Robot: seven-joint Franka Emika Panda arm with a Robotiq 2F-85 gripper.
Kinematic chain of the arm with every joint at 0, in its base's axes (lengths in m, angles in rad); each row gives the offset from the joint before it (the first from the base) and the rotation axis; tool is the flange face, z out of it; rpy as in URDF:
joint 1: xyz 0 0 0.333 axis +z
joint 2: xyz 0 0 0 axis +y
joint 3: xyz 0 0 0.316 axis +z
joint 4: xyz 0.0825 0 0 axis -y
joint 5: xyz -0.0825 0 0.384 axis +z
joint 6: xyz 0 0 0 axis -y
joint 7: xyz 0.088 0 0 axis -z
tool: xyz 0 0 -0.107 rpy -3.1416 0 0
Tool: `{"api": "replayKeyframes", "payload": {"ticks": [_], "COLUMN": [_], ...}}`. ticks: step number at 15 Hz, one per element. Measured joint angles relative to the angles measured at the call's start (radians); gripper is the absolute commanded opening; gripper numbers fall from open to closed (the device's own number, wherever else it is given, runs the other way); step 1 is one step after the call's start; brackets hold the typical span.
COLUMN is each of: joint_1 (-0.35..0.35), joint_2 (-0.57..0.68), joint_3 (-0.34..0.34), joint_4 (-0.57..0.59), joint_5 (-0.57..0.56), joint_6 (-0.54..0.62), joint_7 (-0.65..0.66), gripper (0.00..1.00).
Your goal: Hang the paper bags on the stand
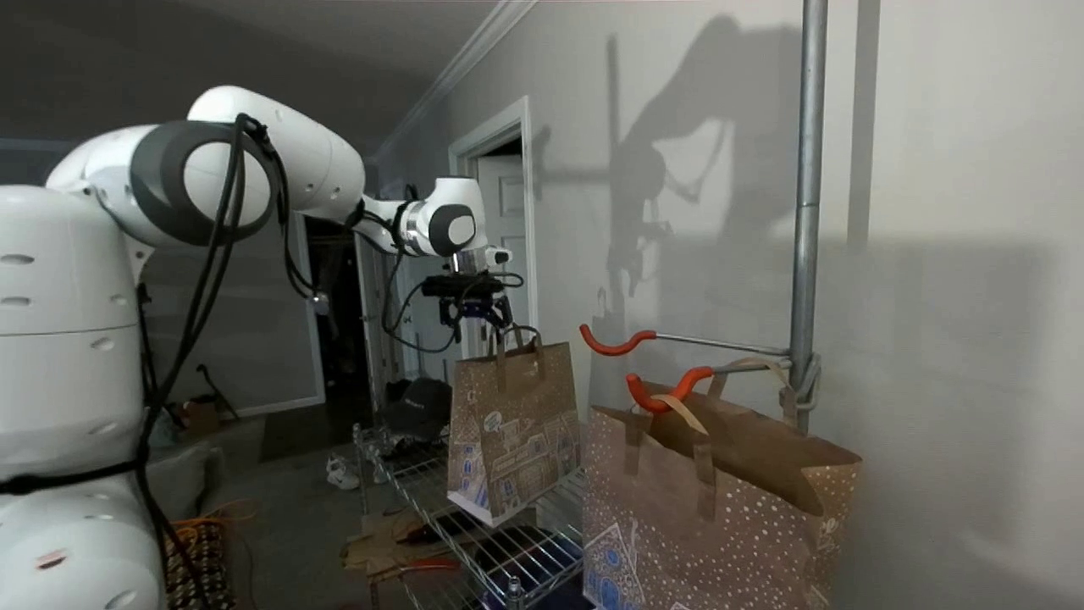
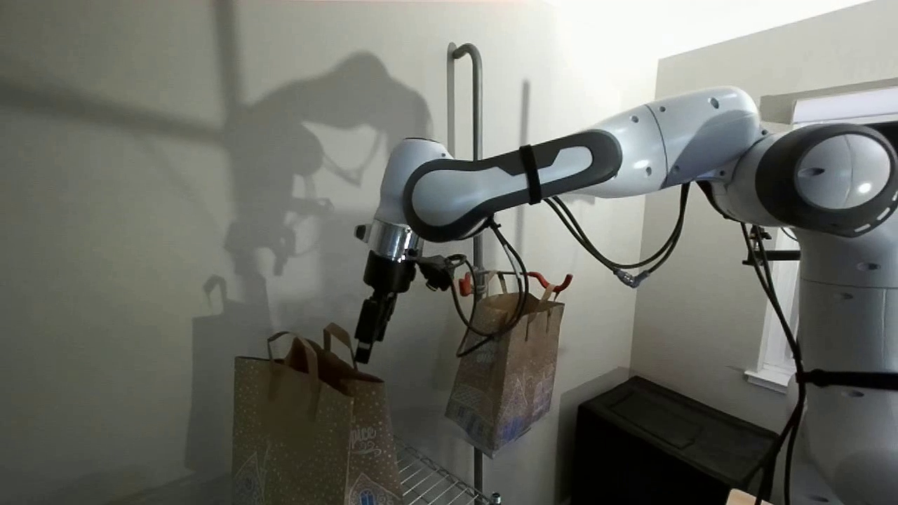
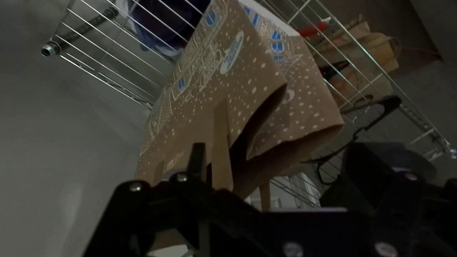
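One brown paper bag point(image 1: 720, 525) hangs from the grey stand point(image 1: 809, 212), a handle over an orange hook point(image 1: 669, 394); it also shows in an exterior view as the hanging bag point(image 2: 508, 372). Another orange hook point(image 1: 616, 343) is bare. A printed paper bag point(image 1: 512, 432) is upright at the wire rack; its base contact is unclear. My gripper point(image 1: 477, 326) is just above its rim, beside its handles, fingers spread. In the wrist view the gripper point(image 3: 294, 157) is open; a handle strip point(image 3: 222, 153) rises near the left finger point(image 3: 196, 157), nothing clamped. The right finger blends into dark shapes.
The wire rack point(image 1: 423, 500) carries a dark cap point(image 1: 422, 405) and tools. A wall stands close behind the stand and rack. A black box point(image 2: 666, 442) stands past the hanging bag. Loose cables point(image 2: 491, 330) droop from the arm.
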Motion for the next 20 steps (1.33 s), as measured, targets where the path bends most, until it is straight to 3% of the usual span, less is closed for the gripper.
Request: {"api": "replayKeyframes", "payload": {"ticks": [4,12,15,20], "joint_1": [0.003,0.040,0.066,0.154], "joint_2": [0.040,0.116,0.120,0.119], "joint_3": [-0.001,-0.006,-0.029,-0.128], "joint_4": [0.026,0.027,0.027,0.026], "joint_5": [0.060,0.027,-0.076,-0.423], "joint_6": [0.130,0.349,0.405,0.482], "joint_7": [0.001,0.099,0.213,0.559], "gripper": [1.00,1.00,1.00,1.00]}}
